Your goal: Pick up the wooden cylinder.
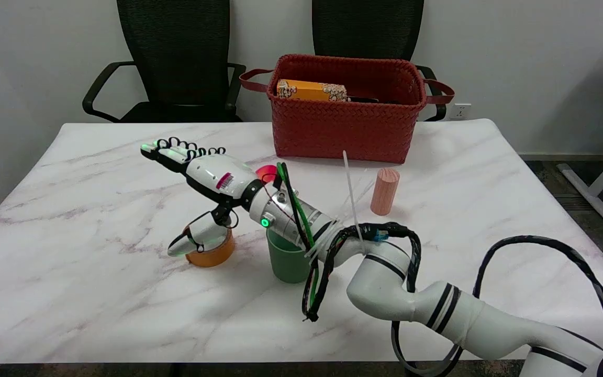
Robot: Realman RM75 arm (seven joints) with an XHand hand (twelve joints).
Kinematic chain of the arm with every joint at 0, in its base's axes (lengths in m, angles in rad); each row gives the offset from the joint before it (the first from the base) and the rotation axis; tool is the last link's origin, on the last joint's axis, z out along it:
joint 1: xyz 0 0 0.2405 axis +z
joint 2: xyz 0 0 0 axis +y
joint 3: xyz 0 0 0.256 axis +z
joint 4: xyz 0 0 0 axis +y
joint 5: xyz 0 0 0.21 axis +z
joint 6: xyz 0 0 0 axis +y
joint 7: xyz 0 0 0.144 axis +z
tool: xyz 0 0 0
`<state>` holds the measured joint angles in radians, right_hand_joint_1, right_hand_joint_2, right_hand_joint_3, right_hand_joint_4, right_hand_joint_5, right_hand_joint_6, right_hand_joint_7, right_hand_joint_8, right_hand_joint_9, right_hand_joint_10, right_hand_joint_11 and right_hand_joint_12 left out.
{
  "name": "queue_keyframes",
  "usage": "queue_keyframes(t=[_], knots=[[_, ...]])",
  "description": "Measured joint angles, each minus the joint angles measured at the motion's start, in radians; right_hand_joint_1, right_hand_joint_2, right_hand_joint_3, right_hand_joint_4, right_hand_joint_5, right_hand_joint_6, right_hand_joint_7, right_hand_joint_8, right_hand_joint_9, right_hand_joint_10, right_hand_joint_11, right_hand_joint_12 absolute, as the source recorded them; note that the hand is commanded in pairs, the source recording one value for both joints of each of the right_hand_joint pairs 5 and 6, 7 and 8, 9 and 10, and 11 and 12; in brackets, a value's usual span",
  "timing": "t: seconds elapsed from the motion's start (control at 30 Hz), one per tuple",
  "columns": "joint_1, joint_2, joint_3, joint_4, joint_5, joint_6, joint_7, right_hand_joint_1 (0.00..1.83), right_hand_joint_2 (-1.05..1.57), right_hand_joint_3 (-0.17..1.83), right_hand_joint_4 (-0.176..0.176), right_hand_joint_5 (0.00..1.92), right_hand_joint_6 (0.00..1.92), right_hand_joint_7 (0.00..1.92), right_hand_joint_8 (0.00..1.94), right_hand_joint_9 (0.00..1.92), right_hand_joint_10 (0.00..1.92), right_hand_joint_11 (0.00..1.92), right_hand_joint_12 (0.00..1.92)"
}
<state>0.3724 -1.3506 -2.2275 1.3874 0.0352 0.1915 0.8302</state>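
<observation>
wall (516,52): plain white | two black office chairs (176,57) behind | marble-look table (71,303)

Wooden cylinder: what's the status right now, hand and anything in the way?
Right hand open, holding nothing, over the table's left-middle. Wooden cylinder upright, untouched, in front of the red basket. Green cup and orange tape roll sit under the arm.

Splayed robot hand (204,175) well left of upright wooden cylinder (385,191).
</observation>
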Motion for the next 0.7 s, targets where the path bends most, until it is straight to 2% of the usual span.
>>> queue_keyframes(t=[0.7], knots=[[-0.045, -0.006, 0.041, 0.035, 0.001, -0.028, -0.003, 1.02, 0.64, 0.02, 0.0, 0.0, 0.0, 0.08, 0.08, 0.22, 0.22, 0.38, 0.38]])
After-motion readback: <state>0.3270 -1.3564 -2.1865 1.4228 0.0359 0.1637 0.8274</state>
